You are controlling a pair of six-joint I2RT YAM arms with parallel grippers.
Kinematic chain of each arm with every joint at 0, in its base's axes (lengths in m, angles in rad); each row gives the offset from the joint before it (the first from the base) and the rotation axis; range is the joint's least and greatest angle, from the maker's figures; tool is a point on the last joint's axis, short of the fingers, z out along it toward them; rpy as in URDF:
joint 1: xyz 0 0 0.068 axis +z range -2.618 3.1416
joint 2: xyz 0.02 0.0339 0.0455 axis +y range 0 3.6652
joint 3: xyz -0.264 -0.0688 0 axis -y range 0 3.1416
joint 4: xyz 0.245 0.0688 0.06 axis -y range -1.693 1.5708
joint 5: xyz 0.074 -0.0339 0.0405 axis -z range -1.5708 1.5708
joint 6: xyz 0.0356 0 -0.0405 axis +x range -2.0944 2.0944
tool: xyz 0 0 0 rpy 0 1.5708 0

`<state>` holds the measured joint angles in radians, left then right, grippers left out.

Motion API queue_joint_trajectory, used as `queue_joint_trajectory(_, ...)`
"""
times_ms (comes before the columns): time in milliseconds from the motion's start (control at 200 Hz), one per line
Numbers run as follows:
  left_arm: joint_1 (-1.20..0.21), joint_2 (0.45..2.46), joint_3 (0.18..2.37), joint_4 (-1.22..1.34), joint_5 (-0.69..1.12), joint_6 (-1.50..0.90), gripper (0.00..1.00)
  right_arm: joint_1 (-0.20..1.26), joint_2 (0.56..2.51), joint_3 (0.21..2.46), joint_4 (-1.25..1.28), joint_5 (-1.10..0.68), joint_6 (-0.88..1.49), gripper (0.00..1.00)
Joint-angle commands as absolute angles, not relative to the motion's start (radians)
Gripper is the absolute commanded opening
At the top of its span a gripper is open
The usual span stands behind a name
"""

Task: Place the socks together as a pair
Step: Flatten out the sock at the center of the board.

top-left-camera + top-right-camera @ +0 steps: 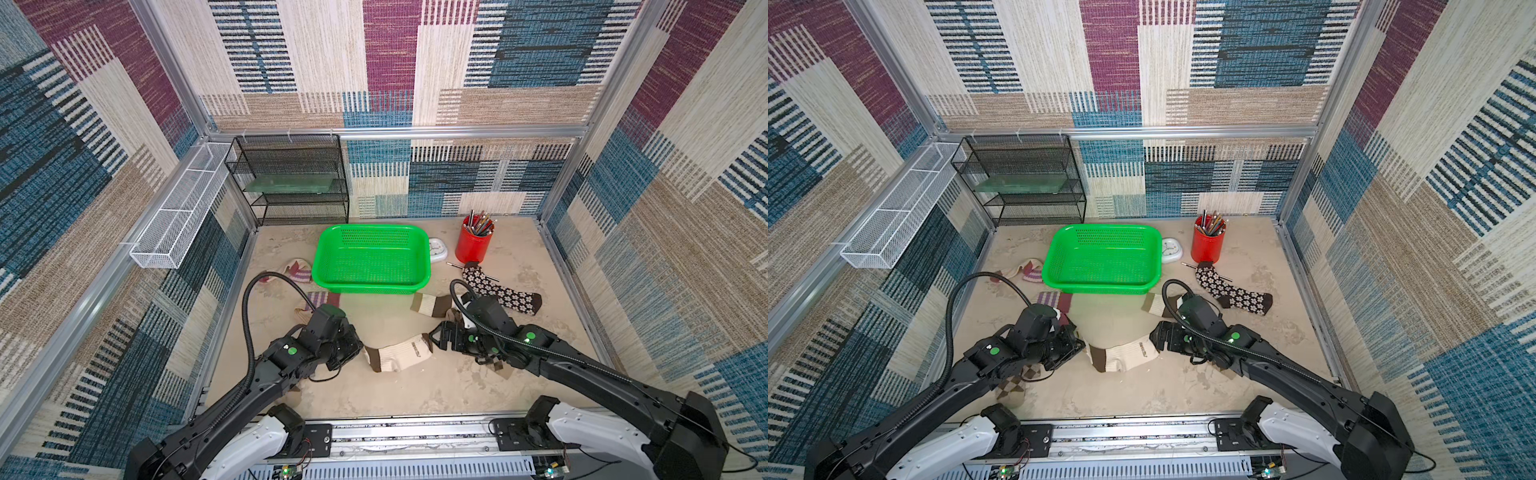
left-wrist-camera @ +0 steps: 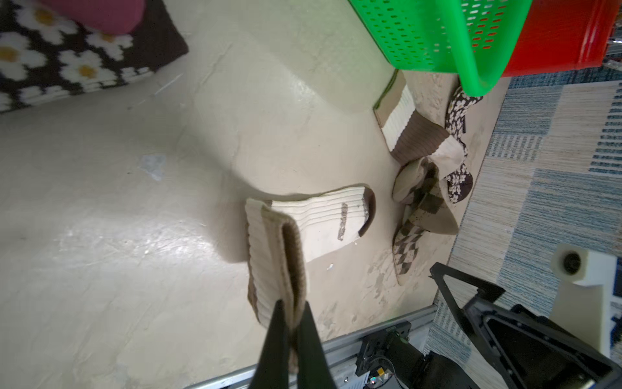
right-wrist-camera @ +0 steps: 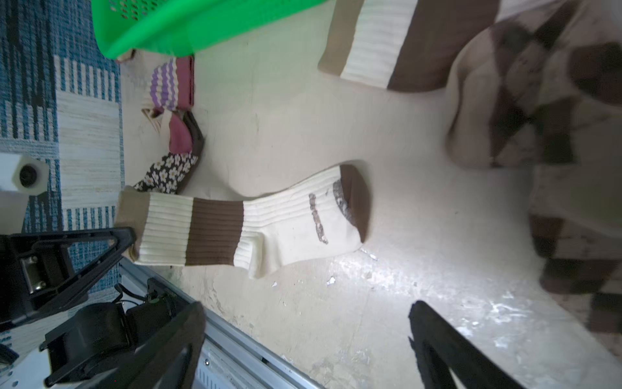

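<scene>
A cream sock with brown bands (image 1: 401,354) (image 1: 1129,353) lies mid-table between both arms. My left gripper (image 2: 291,311) (image 1: 358,354) is shut on its cuff, which is pinched between the black fingers. My right gripper (image 3: 308,308) (image 1: 435,338) hovers open just beyond the sock's toe (image 3: 353,202), with nothing between its fingers. The matching banded sock (image 1: 430,305) (image 3: 387,43) lies near the basket. A daisy sock (image 1: 503,293) is at the right. Purple-striped socks (image 1: 299,270) (image 1: 1054,301) lie at the left. An argyle sock (image 1: 1011,388) peeks from under my left arm, another argyle sock (image 3: 521,101) from under the right.
A green basket (image 1: 374,227) stands at the back middle, with a small white clock (image 1: 437,249) and a red cup of pencils (image 1: 473,245) to its right. A black wire shelf (image 1: 291,178) and a white wire tray (image 1: 178,212) are at the back left.
</scene>
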<state>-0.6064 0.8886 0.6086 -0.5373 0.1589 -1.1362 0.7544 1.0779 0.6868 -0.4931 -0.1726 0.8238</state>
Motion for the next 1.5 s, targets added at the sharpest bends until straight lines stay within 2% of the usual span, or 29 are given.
queue_joint_trajectory(0,-0.595,0.879,0.561,-0.518,0.162,-1.081,0.00,0.793,1.165,0.718,-0.440,-0.154,0.879,0.94)
queue_joint_trajectory(40,-0.592,0.875,0.544,-0.528,0.166,-1.070,0.00,0.804,1.200,0.733,-0.435,-0.147,0.883,0.86)
queue_joint_trajectory(90,-0.588,0.861,0.527,-0.552,0.161,-1.055,0.01,0.821,1.246,0.751,-0.421,-0.121,0.889,0.64)
queue_joint_trajectory(155,-0.582,0.836,0.512,-0.595,0.131,-1.032,0.03,0.832,1.298,0.761,-0.385,-0.108,0.896,0.46)
queue_joint_trajectory(245,-0.565,0.809,0.509,-0.665,0.086,-0.992,0.07,0.849,1.369,0.775,-0.352,-0.084,0.893,0.33)
queue_joint_trajectory(315,-0.560,0.815,0.528,-0.742,0.042,-0.961,0.15,0.857,1.426,0.787,-0.343,-0.065,0.893,0.25)
queue_joint_trajectory(386,-0.557,0.829,0.530,-0.766,0.030,-0.938,0.26,0.867,1.478,0.796,-0.336,-0.027,0.904,0.24)
queue_joint_trajectory(456,-0.554,0.837,0.523,-0.757,0.035,-0.931,0.42,0.869,1.507,0.795,-0.309,-0.005,0.918,0.24)
queue_joint_trajectory(566,-0.545,0.832,0.532,-0.764,0.019,-0.934,0.57,0.868,1.552,0.782,-0.270,0.017,0.938,0.23)
queue_joint_trajectory(591,-0.543,0.829,0.535,-0.763,0.018,-0.934,0.70,0.868,1.562,0.780,-0.267,0.017,0.939,0.23)
queue_joint_trajectory(641,-0.540,0.824,0.547,-0.767,0.017,-0.932,0.83,0.871,1.584,0.783,-0.276,0.021,0.939,0.22)
queue_joint_trajectory(676,-0.537,0.823,0.559,-0.774,0.016,-0.928,0.88,0.874,1.595,0.786,-0.291,0.028,0.941,0.21)
queue_joint_trajectory(826,-0.530,0.813,0.635,-0.823,0.001,-0.904,0.94,0.874,1.580,0.750,-0.373,0.067,0.981,0.20)
queue_joint_trajectory(1047,-0.524,0.808,0.748,-0.877,-0.041,-0.872,0.96,0.856,1.420,0.623,-0.498,0.097,1.090,0.19)
queue_joint_trajectory(1222,-0.516,0.826,0.758,-0.878,-0.061,-0.860,0.96,0.841,1.281,0.563,-0.570,0.087,1.126,0.19)
queue_joint_trajectory(1392,-0.499,0.845,0.743,-0.855,-0.047,-0.856,0.95,0.836,1.232,0.560,-0.601,0.059,1.113,0.26)
queue_joint_trajectory(1492,-0.486,0.850,0.747,-0.879,-0.057,-0.852,0.96,0.821,1.191,0.580,-0.621,0.052,1.090,0.34)
